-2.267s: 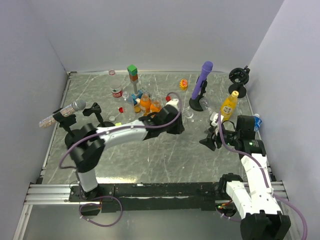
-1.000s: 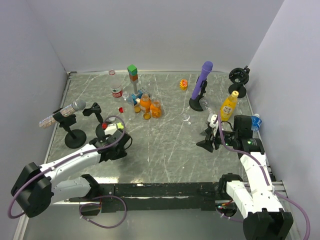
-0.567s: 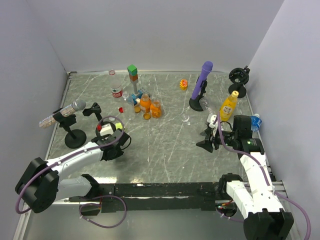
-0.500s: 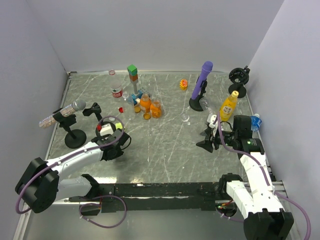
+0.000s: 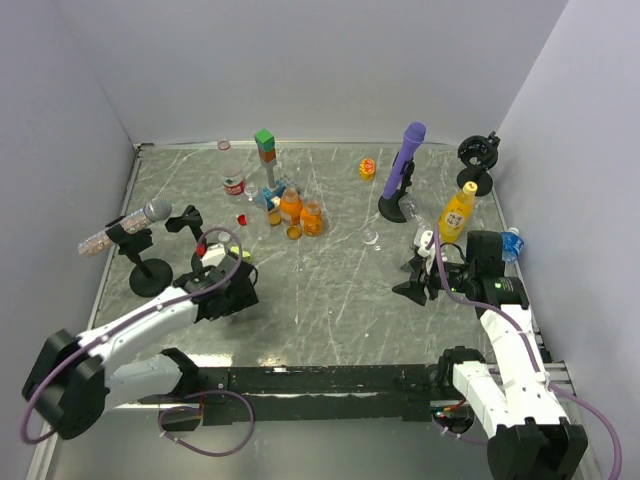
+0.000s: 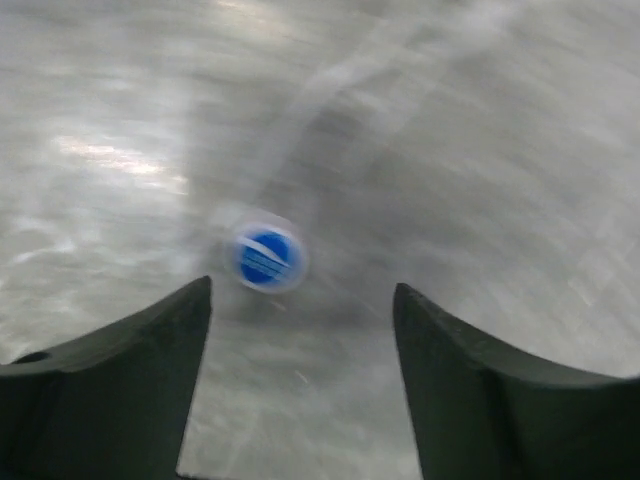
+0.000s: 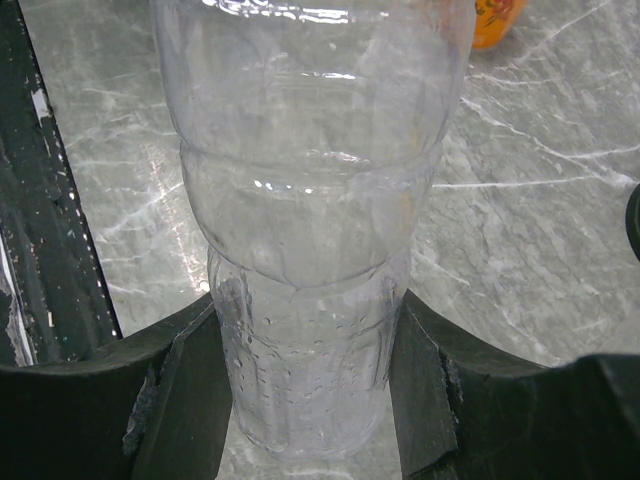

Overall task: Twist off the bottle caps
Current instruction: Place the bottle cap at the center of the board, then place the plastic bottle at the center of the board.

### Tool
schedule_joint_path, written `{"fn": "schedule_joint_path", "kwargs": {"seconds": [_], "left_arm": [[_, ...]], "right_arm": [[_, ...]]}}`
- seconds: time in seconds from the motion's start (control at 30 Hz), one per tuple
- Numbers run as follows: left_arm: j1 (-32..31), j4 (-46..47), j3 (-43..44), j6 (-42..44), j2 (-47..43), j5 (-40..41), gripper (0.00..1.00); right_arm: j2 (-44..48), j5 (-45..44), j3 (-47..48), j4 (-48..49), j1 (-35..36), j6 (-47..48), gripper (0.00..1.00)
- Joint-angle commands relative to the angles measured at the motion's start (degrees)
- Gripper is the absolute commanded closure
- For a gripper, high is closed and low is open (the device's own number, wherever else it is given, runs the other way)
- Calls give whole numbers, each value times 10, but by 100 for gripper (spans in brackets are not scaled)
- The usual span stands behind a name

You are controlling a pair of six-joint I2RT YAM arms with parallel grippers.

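Note:
My left gripper (image 6: 302, 300) is open just above the table, low on the left in the top view (image 5: 228, 297). A small blue and white bottle cap (image 6: 267, 257) lies loose on the marble a little beyond its dark fingertips, touching neither; the picture is blurred. My right gripper (image 7: 305, 312) is shut on the lower body of a clear bottle (image 7: 310, 200), both pads pressed against its sides. In the top view this gripper (image 5: 412, 285) stands at the right. The top of the held bottle is out of the wrist view.
Orange bottles (image 5: 291, 205), a red-labelled bottle (image 5: 234, 185) and a green and orange block stack (image 5: 265, 145) cluster at the back. A loose red cap (image 5: 241, 218), a yellow juice bottle (image 5: 458, 212), a purple microphone (image 5: 405, 165) and a silver microphone stand (image 5: 148, 265) are also there.
My left gripper has opened and the blue cap now lies free on the table; the left arm moved far to the left. The right arm with its bottle has not moved.

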State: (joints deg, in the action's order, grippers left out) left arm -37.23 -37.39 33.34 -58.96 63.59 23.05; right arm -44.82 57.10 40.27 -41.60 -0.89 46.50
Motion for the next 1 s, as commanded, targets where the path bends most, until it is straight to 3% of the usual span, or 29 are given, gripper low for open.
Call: {"fn": "schedule_joint_path", "kwargs": {"seconds": [0.0, 0.03, 0.13, 0.33, 0.47, 0.6, 0.77, 0.97], "left_arm": [[-6, 84, 44, 125, -90, -191, 14], [-11, 111, 44, 149, -119, -225, 4], [-16, 207, 40, 200, -191, -351, 3], [-17, 414, 27, 204, -251, -456, 3], [-17, 584, 12, 191, -211, -535, 3], [-47, 681, 37, 205, -135, -553, 3], [-127, 617, 124, 296, -36, -503, 1], [-143, 588, 163, 304, 29, -485, 14]], "right_arm": [[-5, 30, 10, -10, 5, 31, 82], [-9, 33, 11, -15, 5, 35, 82], [-20, 35, 15, -29, 33, 49, 82], [-40, 44, 18, -52, 67, 75, 82], [-53, 53, 21, -73, 79, 97, 82], [-58, 57, 20, -80, 85, 106, 82], [-61, 54, 20, -82, 89, 111, 82], [-61, 54, 19, -82, 90, 112, 82]]}}
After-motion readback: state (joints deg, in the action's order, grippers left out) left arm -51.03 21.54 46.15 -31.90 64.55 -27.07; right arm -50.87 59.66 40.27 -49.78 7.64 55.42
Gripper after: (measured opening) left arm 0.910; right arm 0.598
